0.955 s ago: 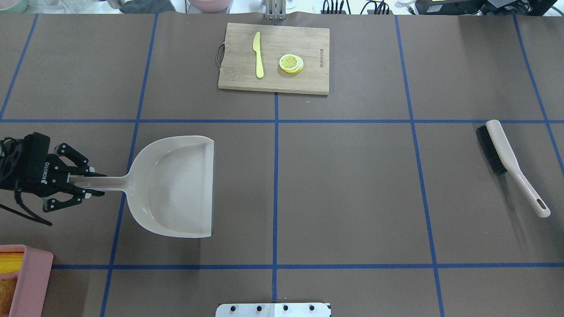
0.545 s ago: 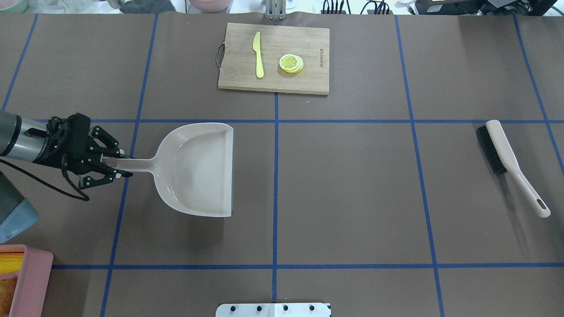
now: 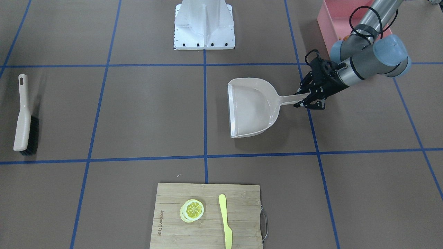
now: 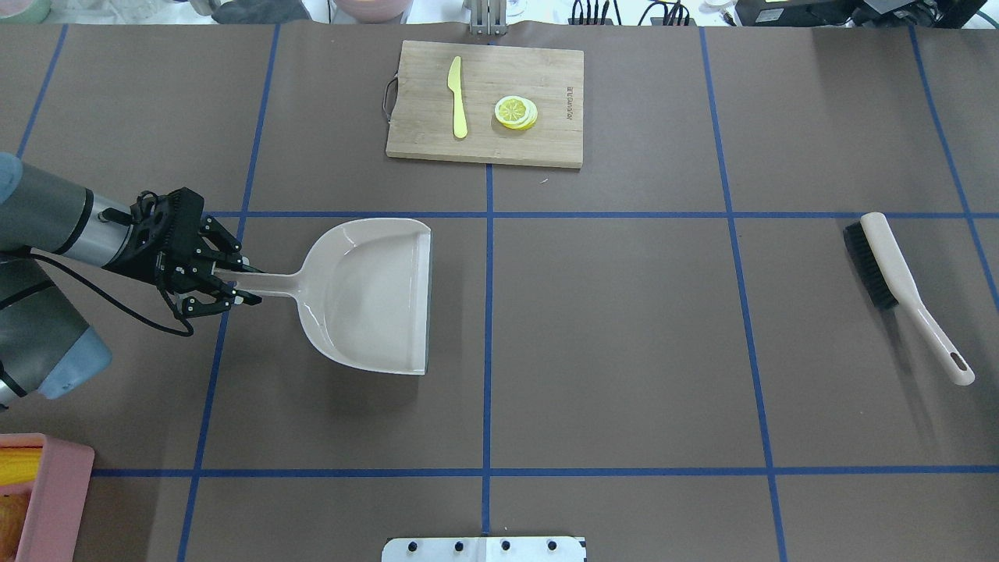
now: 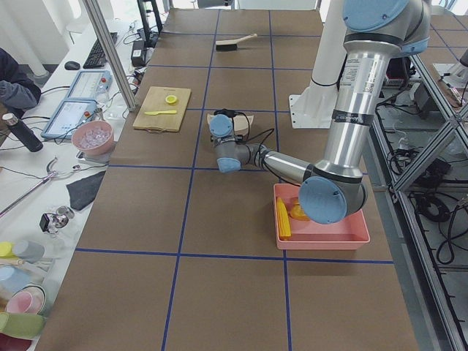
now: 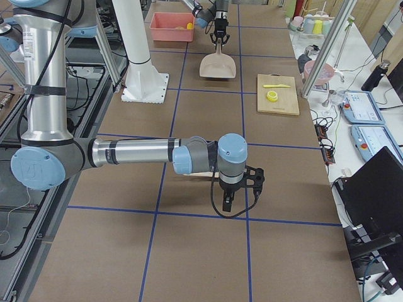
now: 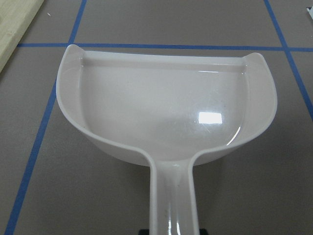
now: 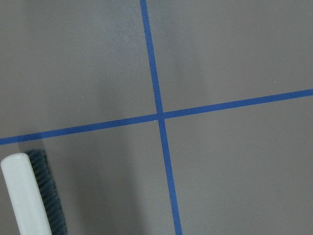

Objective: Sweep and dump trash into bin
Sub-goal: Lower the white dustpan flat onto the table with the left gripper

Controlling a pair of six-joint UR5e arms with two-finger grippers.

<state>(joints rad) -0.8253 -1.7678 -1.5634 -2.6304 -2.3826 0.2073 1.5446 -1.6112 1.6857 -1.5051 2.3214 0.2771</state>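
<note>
**benchrat:** what's the surface and the room like?

**ur5_fan:** brown mat table (image 4: 624, 328), blue tape lines cutting it into big squares. Lab room. There's a side bench (image 5: 66, 146) on the operators' side with a keyboard (image 5: 95, 53) and a pink bowl (image 5: 93, 137), and somebody's sleeve (image 5: 14, 91) at it. A cutting board (image 4: 484, 101) sits by that edge too, carrying a yellow knife (image 4: 457, 97) and a lemon slice (image 4: 516, 112).

**benchrat:** and the trash, which way's it lying?

**ur5_fan:** it's in the pink bin (image 5: 322, 243), at the table corner nearest the robot's left. The corn cob (image 5: 282, 219) lies flat, long axis along the bin wall on the operators' side. An orange-tan lump (image 5: 298, 212) sits just beside it, half hidden by the left arm (image 5: 325, 197), so I can't tell which one it is. The dustpan (image 4: 375, 293) runs left-right with its mouth toward the table's middle, and the left gripper (image 4: 238, 285) has its jaws pinched on the handle end. The brush (image 4: 897, 281) lies diagonal, well apart on the right. The right gripper (image 6: 236, 200) has its jaws wide open.
</note>
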